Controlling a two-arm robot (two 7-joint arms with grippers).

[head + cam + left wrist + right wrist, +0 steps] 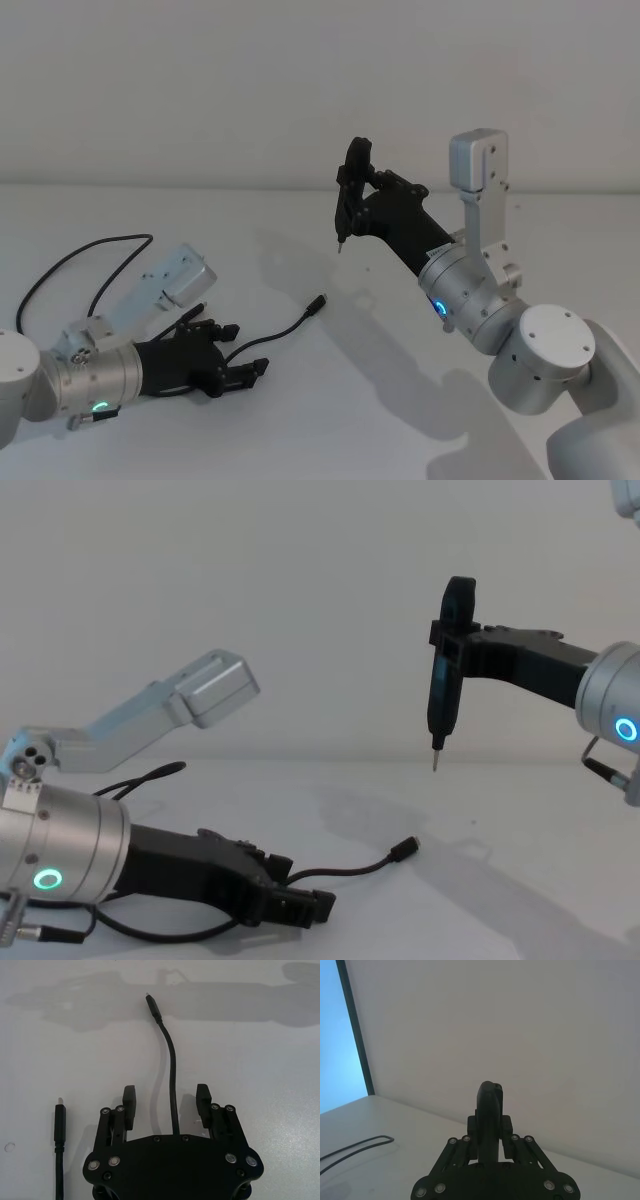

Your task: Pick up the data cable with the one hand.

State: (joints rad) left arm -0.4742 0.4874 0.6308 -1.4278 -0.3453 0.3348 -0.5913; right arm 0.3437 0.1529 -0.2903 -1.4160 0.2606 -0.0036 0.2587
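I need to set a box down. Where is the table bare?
Bare table: between the data cable and the right arm, below the raised right gripper holding a stick tool. Crowded on the left: the open left gripper straddles the cable.

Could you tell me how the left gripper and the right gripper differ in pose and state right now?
The left gripper lies low at the table; the right gripper is raised well above it. The left gripper is open, with its fingers either side of the data cable; the right gripper is shut on a pen-like tool that points down. Both are black and two-fingered.
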